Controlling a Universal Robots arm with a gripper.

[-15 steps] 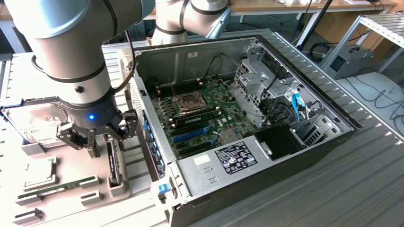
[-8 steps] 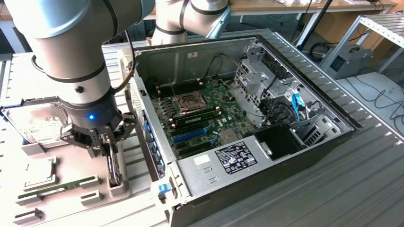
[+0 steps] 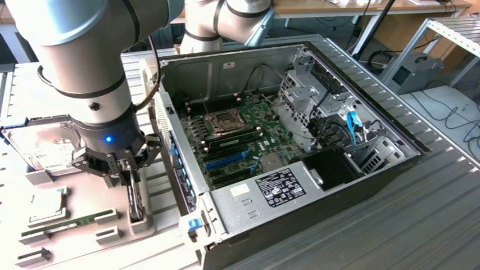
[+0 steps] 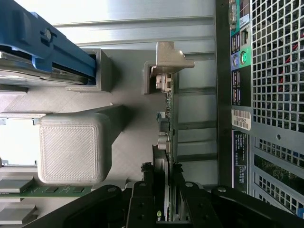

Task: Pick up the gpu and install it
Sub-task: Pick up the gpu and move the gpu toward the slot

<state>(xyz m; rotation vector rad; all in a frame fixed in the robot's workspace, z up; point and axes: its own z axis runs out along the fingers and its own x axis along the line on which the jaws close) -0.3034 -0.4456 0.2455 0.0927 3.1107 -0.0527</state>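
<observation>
Gripping the graphics card (image 3: 134, 199) on the parts tray (image 3: 150, 225)

An open computer case (image 3: 232, 194) lies on its side on the ribbed metal table (image 3: 420, 214), its green main board (image 3: 248, 126) facing up. On the exterior view's left, the grey robot arm (image 3: 82, 62) reaches down over the grey tray beside the case. A silver hard drive (image 3: 45, 146) sits at the tray's far end. A square processor chip (image 3: 46, 205) and a slim green memory stick (image 3: 67, 225) lie nearer the camera. The graphics card stands on its edge in a tray slot next to the case wall. Its metal bracket end sits in a grey holder (image 4: 166, 61). The gripper (image 3: 126, 171) is narrow, with its black fingers (image 4: 145, 190) pressed against both faces of the card.
</observation>
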